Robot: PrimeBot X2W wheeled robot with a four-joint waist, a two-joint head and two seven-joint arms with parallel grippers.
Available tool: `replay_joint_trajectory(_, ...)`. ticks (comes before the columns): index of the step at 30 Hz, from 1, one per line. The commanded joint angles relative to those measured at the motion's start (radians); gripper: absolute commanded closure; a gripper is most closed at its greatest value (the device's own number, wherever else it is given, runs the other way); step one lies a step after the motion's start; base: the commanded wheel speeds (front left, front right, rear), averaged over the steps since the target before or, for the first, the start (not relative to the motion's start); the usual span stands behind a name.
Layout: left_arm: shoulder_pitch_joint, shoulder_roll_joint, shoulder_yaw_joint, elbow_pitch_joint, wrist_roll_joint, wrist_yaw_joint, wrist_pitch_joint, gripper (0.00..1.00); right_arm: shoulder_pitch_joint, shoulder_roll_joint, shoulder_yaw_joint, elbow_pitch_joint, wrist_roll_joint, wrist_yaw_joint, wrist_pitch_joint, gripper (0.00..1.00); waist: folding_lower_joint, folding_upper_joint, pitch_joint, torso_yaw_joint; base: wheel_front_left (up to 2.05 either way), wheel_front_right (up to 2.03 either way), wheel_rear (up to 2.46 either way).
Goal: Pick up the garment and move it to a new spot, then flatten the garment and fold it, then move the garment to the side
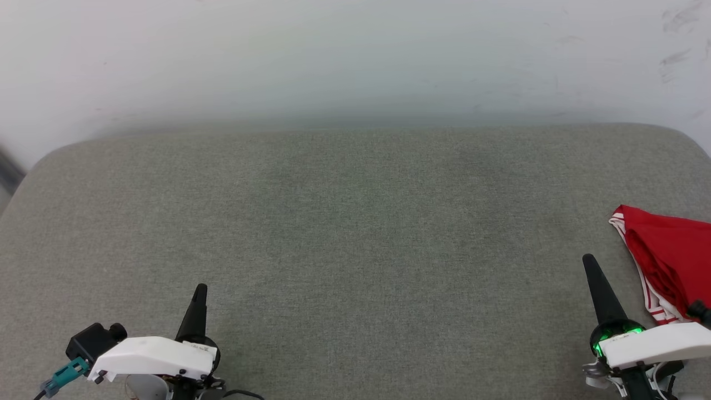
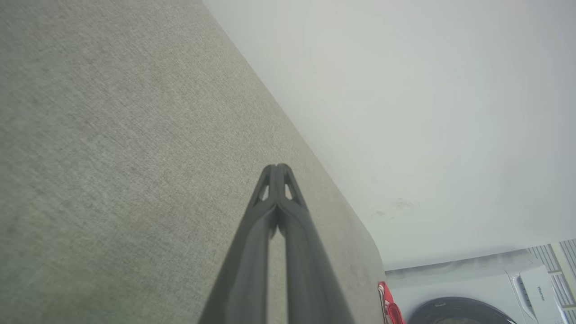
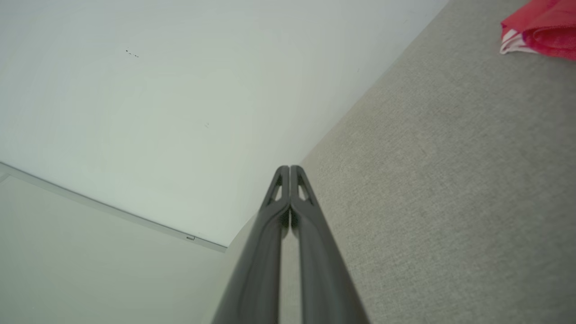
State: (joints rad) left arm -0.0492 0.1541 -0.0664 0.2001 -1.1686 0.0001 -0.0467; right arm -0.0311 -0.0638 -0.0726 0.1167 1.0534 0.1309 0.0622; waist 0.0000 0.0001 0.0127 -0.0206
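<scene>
Left hand sits near-left and right hand near-right, both with fingers pressed together and empty, over the grey fabric table. The red garment lies folded just beside the right hand at the table's right edge. Its long axis runs near-to-far and its striped-trim corner points far-left. White wall behind.

The left gripper and right gripper are made of long, dark, tapered fingers, pierced by small triangular openings near the tips. A black block and a teal connector are fitted to the white left housing. A green light is lit beside the white right housing.
</scene>
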Motion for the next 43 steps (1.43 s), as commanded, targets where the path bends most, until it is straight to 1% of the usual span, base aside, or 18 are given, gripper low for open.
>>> replay_joint_trajectory(1,-0.025,0.002,0.009,-0.006,-0.016,-0.006,0.005,1.0,-0.026,-0.001,-0.002,-0.004,0.021,0.0,0.001,1.0,0.0,-0.0001,0.0,0.0,0.0,0.0,0.0)
replay_joint_trajectory(19,-0.038,-0.029,0.063,0.011,-0.162,-0.048,0.053,1.0,-0.045,0.002,-0.012,0.04,0.203,0.0,0.016,1.0,0.0,-0.0001,-0.003,0.006,0.0,0.0,0.0)
replay_joint_trajectory(43,-0.052,-0.066,0.122,0.03,-0.325,-0.097,0.108,1.0,-0.065,0.006,-0.025,0.09,0.403,0.0,0.034,1.0,0.0,-0.0001,-0.006,0.013,0.0,0.0,0.0)
